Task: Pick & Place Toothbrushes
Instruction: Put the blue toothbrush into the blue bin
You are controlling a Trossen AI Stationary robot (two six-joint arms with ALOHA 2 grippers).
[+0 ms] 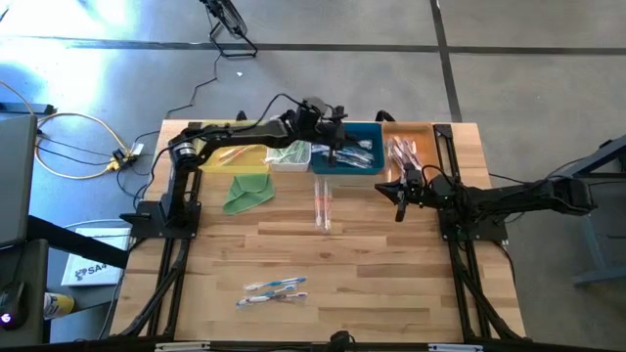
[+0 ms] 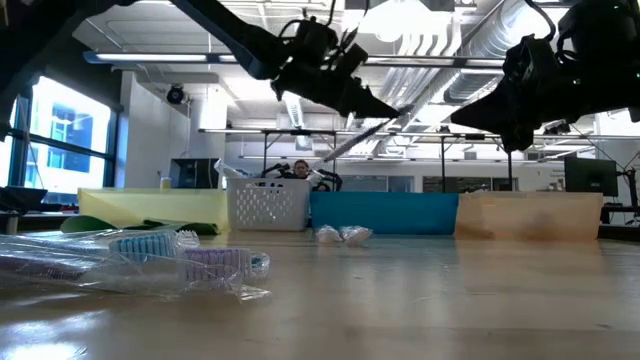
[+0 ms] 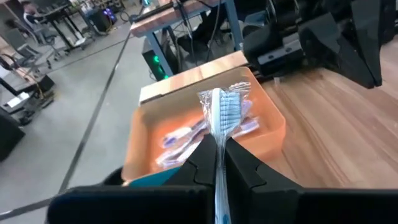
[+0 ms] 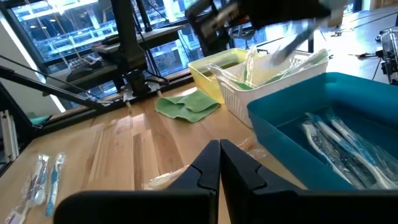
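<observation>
**Fingers pinch one wrapped brush above the bins at the bench's far edge**

From above, the left gripper (image 1: 337,147) hangs over the blue bin (image 1: 372,132) at the far edge of the bench (image 1: 391,284), its fingers pressed onto a wrapped toothbrush. The right gripper (image 1: 400,210) waits near the orange bin (image 1: 430,132), fingers pressed together on nothing. Two pink brushes (image 1: 323,205) lie mid-bench; a mixed blue and purple group lies nearer the front edge. A green cloth (image 1: 246,193) sits beside the yellow bin (image 1: 220,164).

At bench height, the held toothbrush (image 2: 362,135) slants down from the left gripper, clear of the bin walls.

The left wrist camera shows the bristle head (image 3: 222,112) sticking out past the fingers (image 3: 245,165), with the orange bin below it.

The right wrist camera shows blue-white brushes already in the blue bin.

I'd judge this the carry step; next, settle over the bin matching the handle colour, then let go. Large letters starting "SA" can be read on a white box beside the bench.
</observation>
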